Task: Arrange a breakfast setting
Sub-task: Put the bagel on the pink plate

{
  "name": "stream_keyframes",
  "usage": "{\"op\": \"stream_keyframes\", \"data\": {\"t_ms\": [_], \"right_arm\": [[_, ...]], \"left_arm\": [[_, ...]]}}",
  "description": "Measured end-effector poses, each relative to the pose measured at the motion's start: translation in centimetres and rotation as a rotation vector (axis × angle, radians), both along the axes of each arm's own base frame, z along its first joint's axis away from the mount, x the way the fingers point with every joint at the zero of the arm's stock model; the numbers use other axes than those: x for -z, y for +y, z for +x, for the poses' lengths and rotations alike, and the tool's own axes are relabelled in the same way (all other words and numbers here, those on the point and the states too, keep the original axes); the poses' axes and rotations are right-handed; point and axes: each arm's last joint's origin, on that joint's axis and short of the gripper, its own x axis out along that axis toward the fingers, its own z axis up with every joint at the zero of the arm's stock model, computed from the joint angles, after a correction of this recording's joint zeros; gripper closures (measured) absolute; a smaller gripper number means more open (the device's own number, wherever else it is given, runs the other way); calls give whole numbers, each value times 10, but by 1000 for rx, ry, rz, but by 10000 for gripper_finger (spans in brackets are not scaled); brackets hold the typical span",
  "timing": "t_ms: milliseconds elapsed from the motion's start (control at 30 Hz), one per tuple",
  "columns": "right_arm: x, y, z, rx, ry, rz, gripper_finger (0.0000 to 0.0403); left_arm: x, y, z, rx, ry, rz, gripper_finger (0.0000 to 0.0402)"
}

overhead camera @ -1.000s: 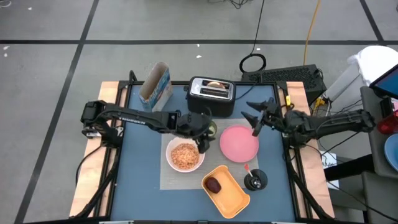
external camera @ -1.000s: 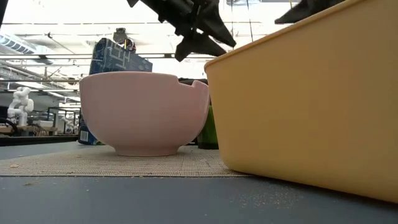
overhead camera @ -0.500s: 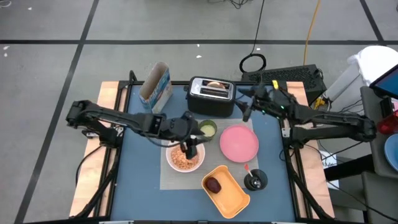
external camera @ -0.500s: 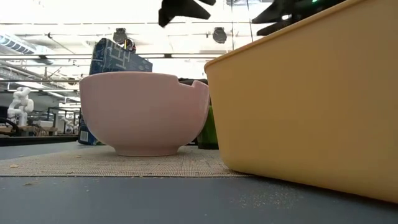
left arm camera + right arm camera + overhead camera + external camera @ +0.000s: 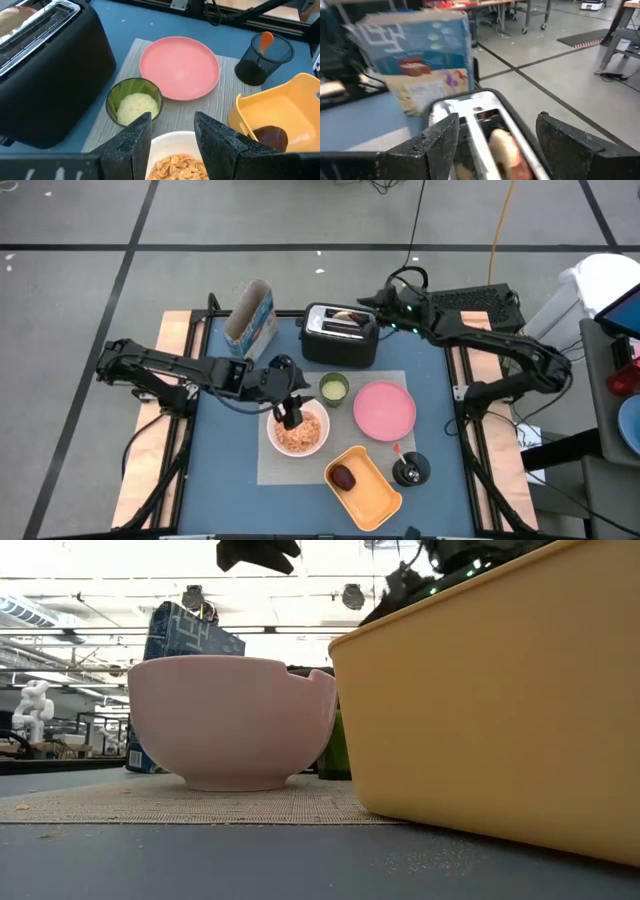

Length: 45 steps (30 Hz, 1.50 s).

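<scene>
A: High view, going left to right: what comes first?

B: The cereal box (image 5: 250,318) stands at the back left of the blue surface (image 5: 225,460). Next, the left tool (image 5: 291,417) hangs over the white bowl (image 5: 298,431), which holds cereal and sits on the grey placemat (image 5: 335,442). In its wrist view the fingers (image 5: 131,142) are spread apart with nothing between them.

A: And behind the bowl?

B: The black-and-silver toaster (image 5: 340,334), off the mat at the back, with the round toasted bread piece (image 5: 345,316) standing in a slot. Just in front of it, on the mat, is the pale-green cup (image 5: 334,388) with something pale inside.

A: Farther right?

B: The pink plate (image 5: 384,409) lies bare on the mat beside the cup. Nearer the front edge the orange tray (image 5: 364,480) overlaps the mat's corner, a dark round item (image 5: 343,477) in it. A black mesh holder (image 5: 410,469) stands just right of the tray.

A: The right tool?

B: The right tool (image 5: 368,304) is at the toaster's right end, above the slots. Its wrist view shows the fingers (image 5: 441,139) wide apart, empty, with the bread (image 5: 504,145) between them farther off.
</scene>
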Motion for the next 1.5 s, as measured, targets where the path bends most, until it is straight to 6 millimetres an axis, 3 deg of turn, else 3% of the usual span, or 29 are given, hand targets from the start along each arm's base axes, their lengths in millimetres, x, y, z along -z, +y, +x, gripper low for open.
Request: {"op": "stream_keyframes", "data": {"t_ms": [167,333,833,1500], "right_arm": [[9,-24,11,5,54,-31,147],[19,-34,18,-38,71,-28,147],[33,-37,22,-82,145,-56,149],[40,-36,19,-56,239,-61,203]], "left_arm": [[1,0,0,0,2,0,247],[1,0,0,0,7,0,247],[1,-1,0,-2,6,-4,247],[1,-1,0,-2,6,-4,247]]}}
